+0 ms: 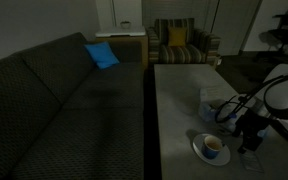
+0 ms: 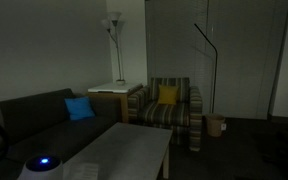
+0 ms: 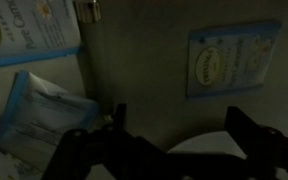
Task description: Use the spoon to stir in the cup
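The claw (image 1: 250,137) hangs low over the bench (image 1: 179,100) at the end of the arm (image 1: 284,92). Its jaws are spread wide and pinch nothing. In the wrist view the two dark fingers (image 3: 102,142) stand well apart. A pale curved edge (image 3: 209,142) shows low between them, and whether that is the saucer's rim cannot be told.

In an exterior view the cup (image 1: 213,146) sits upright on a white saucer (image 1: 198,151). It is just beside the claw on the sofa side, clear of the fingers. A pale blue box (image 1: 212,104) lies near the claw too, past the cup toward the armchair (image 1: 181,48).

From the wrist, a blue-and-white printed packet (image 3: 234,60) lies flat on the bench ahead of the claw. Off to one side of the claw rests a crumpled pale blue wrapper (image 3: 39,110). Beyond it is the corner of a printed box (image 3: 29,35).

The room is dim. The sofa (image 1: 54,105) runs along the bench edge farthest from the claw, with a blue cushion (image 1: 101,55) at its far end. The striped armchair stands beyond the bench end, well apart from the claw, and holds a yellow cushion (image 1: 175,37). In an exterior view a floor lamp (image 2: 113,25) stands beside the armchair — the claw itself is out of that view.
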`<move>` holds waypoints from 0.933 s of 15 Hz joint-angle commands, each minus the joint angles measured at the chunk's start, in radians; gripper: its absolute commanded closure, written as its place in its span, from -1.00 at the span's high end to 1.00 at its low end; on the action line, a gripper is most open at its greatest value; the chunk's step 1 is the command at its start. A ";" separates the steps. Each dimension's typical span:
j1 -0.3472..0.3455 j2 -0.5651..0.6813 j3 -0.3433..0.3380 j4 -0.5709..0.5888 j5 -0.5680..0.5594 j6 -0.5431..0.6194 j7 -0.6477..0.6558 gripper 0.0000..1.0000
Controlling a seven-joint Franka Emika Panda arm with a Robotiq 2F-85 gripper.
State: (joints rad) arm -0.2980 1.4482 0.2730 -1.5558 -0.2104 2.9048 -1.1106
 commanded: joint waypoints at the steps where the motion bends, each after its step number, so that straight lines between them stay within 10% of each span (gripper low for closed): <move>1: -0.102 -0.046 0.093 -0.086 -0.001 -0.023 -0.076 1.00; 14: -0.015 0.016 -0.089 0.104 0.000 -0.240 -0.130 1.00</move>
State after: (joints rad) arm -0.3647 1.4062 0.2157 -1.5731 -0.2124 2.7676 -1.2161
